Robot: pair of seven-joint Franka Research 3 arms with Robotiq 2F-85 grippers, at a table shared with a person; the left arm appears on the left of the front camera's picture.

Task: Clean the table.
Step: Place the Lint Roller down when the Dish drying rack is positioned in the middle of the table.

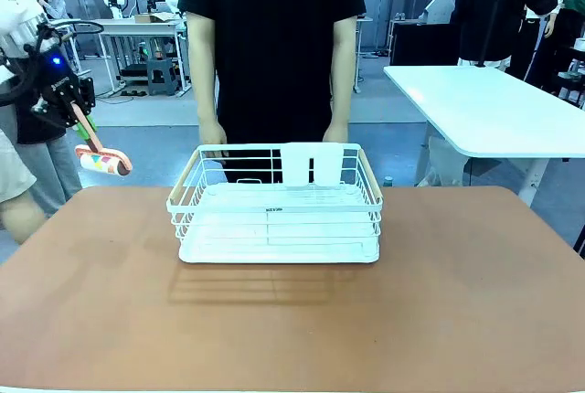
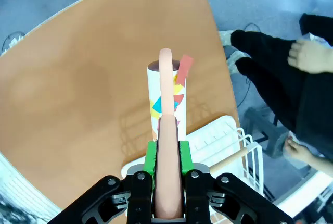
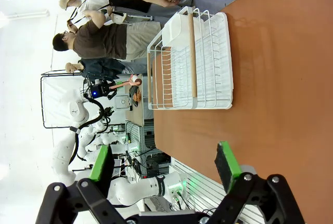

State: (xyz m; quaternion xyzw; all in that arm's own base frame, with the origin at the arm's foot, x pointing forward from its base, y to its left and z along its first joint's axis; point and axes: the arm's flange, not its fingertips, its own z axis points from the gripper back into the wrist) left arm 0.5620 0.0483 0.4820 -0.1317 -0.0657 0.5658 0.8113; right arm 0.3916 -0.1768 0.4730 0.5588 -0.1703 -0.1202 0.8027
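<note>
A lint roller [image 1: 102,162] is gripped by the closed left pincer [image 2: 167,174] above the table [image 1: 292,320]; the right pincer [image 3: 164,164] is open. Lowering the roller onto the tabletop is judged next.

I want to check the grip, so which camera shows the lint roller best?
The left wrist view: the lint roller fills the middle, its pink handle clamped between the left gripper pads. The front view shows it small, held up past the table corner. The right wrist view shows it tiny and far off.
</note>
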